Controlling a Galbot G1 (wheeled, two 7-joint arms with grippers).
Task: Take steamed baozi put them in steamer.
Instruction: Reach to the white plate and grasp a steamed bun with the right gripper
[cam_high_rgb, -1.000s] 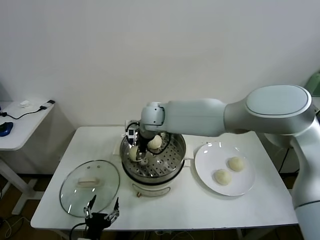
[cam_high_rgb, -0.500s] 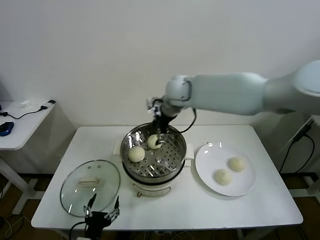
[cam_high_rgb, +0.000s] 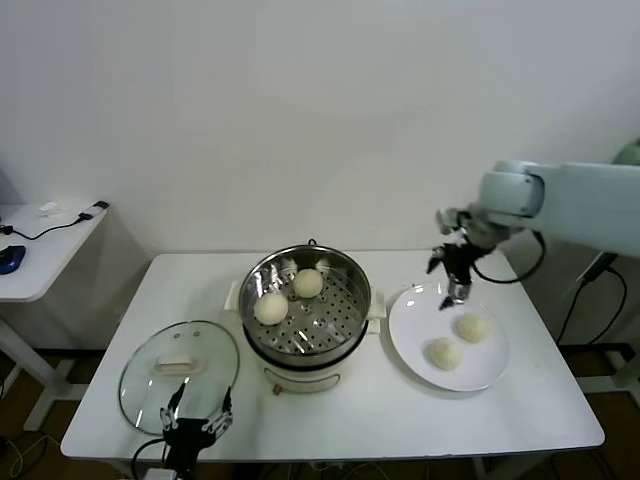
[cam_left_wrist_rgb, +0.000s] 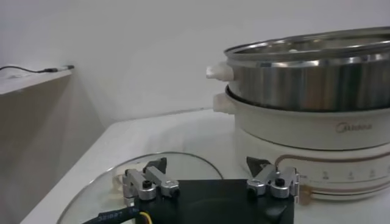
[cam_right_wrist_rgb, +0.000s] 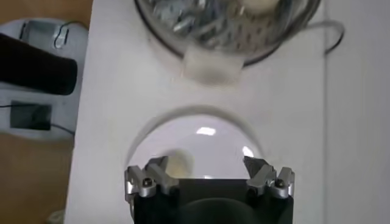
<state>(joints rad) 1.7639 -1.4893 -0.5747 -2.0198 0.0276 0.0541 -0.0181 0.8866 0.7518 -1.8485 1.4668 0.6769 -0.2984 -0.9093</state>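
Nearest, at the front edge of the white rectangular table: left gripper, parked low, fingers spread wide, nothing between them. Just beyond its fingertips, flat on the tabletop, a round clear glass lid with a pale handle at its middle; from the left wrist view the lid's rim running under the two finger ends. Beyond and to the right of that gripper, near it, the round shiny stainless-steel steamer on its white base with side handles, seen side-on from the left wrist. Inside, on the perforated tray, two small pale cream dome-shaped steamed baozi: one toward the left side, one farther back, apart from each other.

Farther to the right, right gripper, pointing down, pincer wide, holding nothing, hanging above the back rim of a flat round white plate. On that plate, two more steamed baozi: one just below and slightly right of the fingertips, not touched, one nearer the front. From the right wrist view, the plate under the open fingers, and the steamer beyond them.

Far left, well apart from both grippers, a second white side table carrying a dark cable.
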